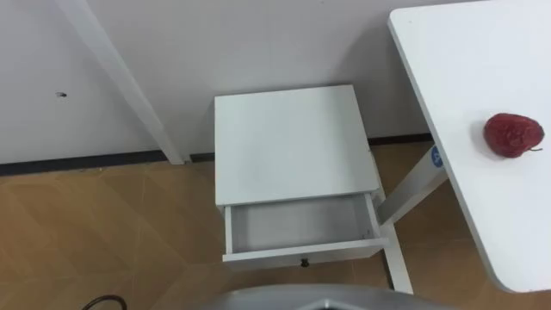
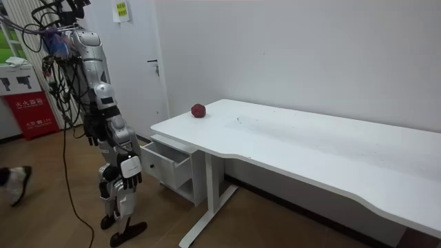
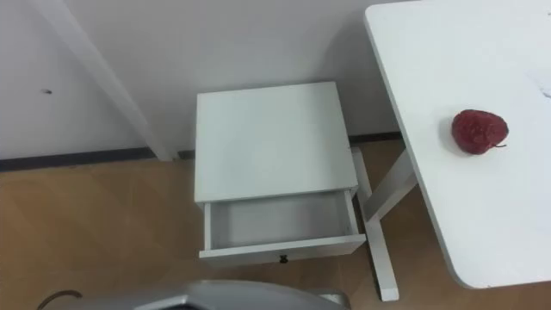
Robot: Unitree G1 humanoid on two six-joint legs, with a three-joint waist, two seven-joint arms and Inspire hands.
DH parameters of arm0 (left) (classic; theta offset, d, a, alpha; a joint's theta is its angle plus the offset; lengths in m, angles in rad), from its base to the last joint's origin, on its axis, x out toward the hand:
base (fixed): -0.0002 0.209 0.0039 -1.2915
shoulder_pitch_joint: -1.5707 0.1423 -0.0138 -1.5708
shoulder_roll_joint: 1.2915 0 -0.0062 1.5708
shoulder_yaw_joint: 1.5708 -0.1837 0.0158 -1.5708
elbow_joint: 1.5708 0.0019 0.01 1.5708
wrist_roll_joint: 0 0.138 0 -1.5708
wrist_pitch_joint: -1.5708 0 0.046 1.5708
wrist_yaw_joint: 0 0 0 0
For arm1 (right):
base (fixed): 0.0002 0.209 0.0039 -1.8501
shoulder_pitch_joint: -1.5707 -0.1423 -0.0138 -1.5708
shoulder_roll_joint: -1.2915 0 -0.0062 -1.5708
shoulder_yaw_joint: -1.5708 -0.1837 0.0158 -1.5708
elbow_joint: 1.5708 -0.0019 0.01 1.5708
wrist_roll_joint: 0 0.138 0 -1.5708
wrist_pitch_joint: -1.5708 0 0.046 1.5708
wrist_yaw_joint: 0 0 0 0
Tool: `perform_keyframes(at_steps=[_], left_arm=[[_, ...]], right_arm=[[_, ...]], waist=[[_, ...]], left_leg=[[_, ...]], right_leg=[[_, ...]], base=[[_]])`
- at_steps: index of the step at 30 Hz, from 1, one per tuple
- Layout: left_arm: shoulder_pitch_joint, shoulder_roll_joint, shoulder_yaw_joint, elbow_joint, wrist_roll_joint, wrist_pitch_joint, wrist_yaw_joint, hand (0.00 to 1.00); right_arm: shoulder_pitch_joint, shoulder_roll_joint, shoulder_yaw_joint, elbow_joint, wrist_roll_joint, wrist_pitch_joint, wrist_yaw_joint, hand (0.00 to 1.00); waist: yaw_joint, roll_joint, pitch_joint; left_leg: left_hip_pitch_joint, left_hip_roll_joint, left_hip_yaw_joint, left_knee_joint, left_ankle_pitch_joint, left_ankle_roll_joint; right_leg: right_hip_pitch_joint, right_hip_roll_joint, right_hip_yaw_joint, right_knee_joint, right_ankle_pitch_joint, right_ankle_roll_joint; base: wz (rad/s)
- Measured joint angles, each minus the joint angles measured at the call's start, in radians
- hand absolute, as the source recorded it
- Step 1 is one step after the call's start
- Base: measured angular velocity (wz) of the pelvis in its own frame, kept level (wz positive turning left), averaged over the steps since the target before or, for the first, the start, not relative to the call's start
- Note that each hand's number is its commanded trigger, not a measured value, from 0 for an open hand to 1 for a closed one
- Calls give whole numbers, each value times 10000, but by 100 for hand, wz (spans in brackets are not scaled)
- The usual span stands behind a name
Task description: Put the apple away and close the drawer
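Observation:
A dark red apple (image 1: 513, 134) lies on the white desk (image 1: 482, 77) at my right, near its left edge. In front of me stands a small white nightstand (image 1: 293, 142) against the wall. Its drawer (image 1: 301, 226) is pulled out and nothing lies in it. A small dark knob (image 1: 305, 263) sits on the drawer front. In the room view I stand upright a step from the open drawer (image 2: 165, 157), with the apple (image 2: 198, 111) on the desk corner beyond it. My left hand (image 2: 90, 132) and right hand (image 2: 132, 180) hang at my sides, away from apple and drawer.
The desk's white leg and foot (image 1: 398, 258) stand close to the right of the drawer. A white door frame runs up the wall at the left. Wooden floor (image 1: 103, 232) spreads to the left of the nightstand. A person's foot (image 2: 15, 180) shows at the room view's left.

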Motion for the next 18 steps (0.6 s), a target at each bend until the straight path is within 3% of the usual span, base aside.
perform_keyframes(at_steps=[8,13,16,18], left_arm=[[22,0,-1,0,-6,-1,85,0],[68,0,142,15,-7,41,155,0],[9,0,298,20,-120,50,215,0],[58,-29,852,10,-134,5,282,0]], right_arm=[[79,0,-4,-6,54,-4,-49,0],[127,3,-209,7,738,7,-597,0],[290,9,-376,37,1887,39,-1028,0],[543,52,-1170,43,2980,59,-1270,0]], waist=[[0,0,3],[44,9,6],[27,-27,-7],[-19,-63,9]], left_leg=[[34,6,3,-5,0,0],[111,20,73,-22,0,0],[119,27,118,-25,-1,-1],[132,24,133,-38,-1,-1]], right_leg=[[16,2,24,14,0,0],[-2,19,248,26,-1,-1],[-76,18,352,104,-1,0],[-93,17,397,152,-4,4]], base=[[0],[-12],[-11],[-6]])
